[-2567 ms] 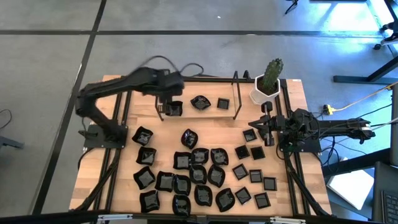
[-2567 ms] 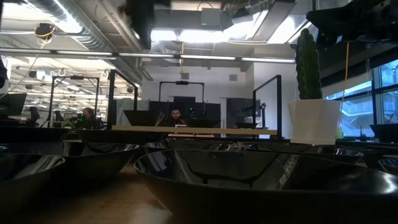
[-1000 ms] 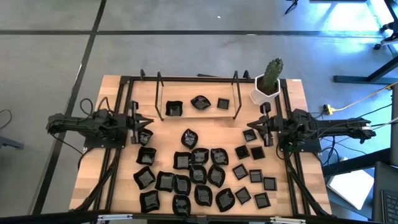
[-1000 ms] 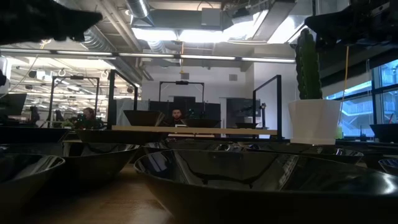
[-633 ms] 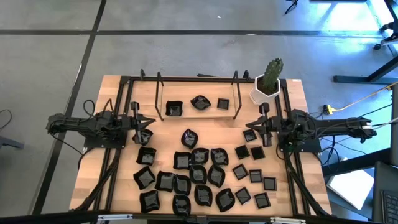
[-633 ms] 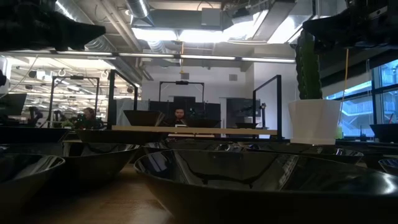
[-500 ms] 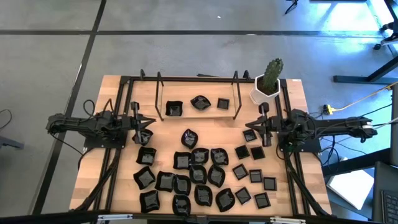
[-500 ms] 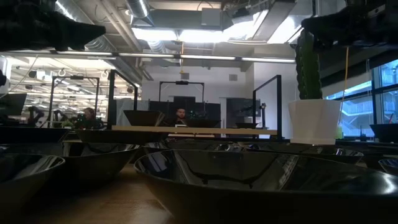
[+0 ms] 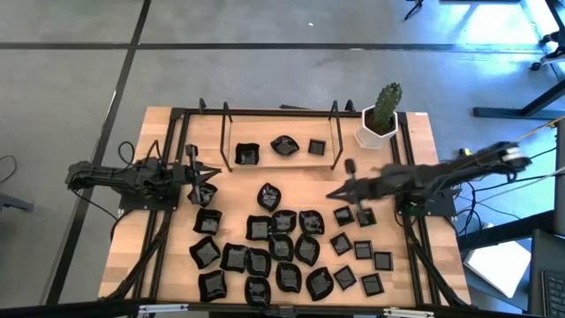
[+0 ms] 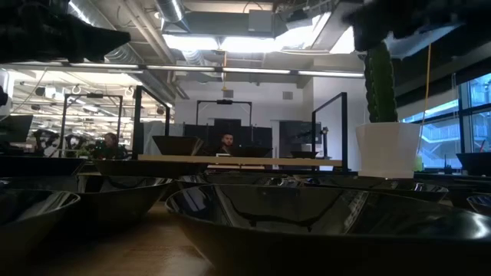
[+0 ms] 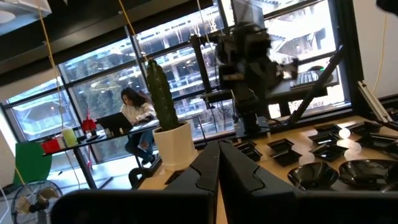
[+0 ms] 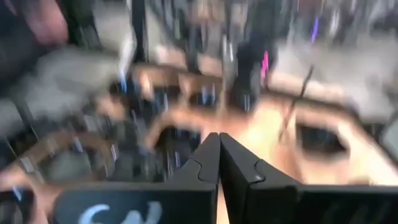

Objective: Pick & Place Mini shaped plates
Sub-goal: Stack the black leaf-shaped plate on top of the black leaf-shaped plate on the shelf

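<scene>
While the left gripper (image 9: 196,171) rested with its jaws together at the left edge of the pale wooden table (image 9: 415,283), the right gripper (image 9: 336,194) reached toward the middle of the frame, also with its jaws pressed together and holding nothing. The tiny glossy black dishes (image 9: 281,247) lay in a crowd across the lower middle of the high view, and three more stood in a row at the upper middle, inside the thin black metal frame (image 9: 335,132). I judge that the right arm was going for one dish near the small squares right of centre. To do it well, it should open the fingers first, come down over one rim only, and avoid pushing the neighbours, which lay touching.
</scene>
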Action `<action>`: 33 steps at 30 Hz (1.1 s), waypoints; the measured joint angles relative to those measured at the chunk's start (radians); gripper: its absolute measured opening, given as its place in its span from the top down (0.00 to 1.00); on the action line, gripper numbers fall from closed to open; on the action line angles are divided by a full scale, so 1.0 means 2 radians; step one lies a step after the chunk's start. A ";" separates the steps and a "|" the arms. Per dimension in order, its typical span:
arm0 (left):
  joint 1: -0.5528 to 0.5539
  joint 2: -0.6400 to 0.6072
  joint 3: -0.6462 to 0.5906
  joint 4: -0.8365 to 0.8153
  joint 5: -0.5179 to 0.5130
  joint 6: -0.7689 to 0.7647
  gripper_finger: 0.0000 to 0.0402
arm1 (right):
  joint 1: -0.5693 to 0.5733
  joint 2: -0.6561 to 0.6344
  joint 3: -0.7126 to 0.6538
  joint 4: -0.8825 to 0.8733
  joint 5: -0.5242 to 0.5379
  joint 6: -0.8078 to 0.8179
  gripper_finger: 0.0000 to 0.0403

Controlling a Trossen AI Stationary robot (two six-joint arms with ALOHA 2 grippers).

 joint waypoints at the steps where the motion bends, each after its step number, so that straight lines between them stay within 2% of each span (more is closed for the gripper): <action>1: 0.000 0.000 0.000 0.000 0.000 0.000 0.99 | 0.008 0.027 0.021 -0.024 0.022 -0.002 0.98; 5: 0.000 0.000 0.000 0.000 0.000 0.000 0.98 | 0.022 0.126 0.093 -0.067 0.064 -0.008 0.98; 9: 0.000 0.000 0.000 0.000 0.000 0.000 0.99 | 0.021 0.207 0.158 -0.080 0.064 0.016 0.97; 16: 0.000 0.000 0.000 0.001 0.000 -0.021 0.98 | 0.005 0.305 0.250 -0.117 0.042 -0.001 0.91; 20: 0.000 0.000 0.000 0.001 0.000 -0.022 0.98 | -0.018 0.354 0.264 -0.116 -0.033 0.003 0.90; 24: 0.000 0.000 0.000 0.001 0.000 -0.023 0.99 | -0.036 0.393 0.267 -0.103 -0.080 0.024 0.90; 30: 0.000 0.000 0.000 0.001 0.000 -0.023 0.99 | -0.054 0.419 0.271 -0.104 -0.102 0.056 0.89; 33: 0.000 0.000 0.000 0.001 0.000 -0.023 0.98 | -0.059 0.423 0.271 -0.105 -0.102 0.065 0.84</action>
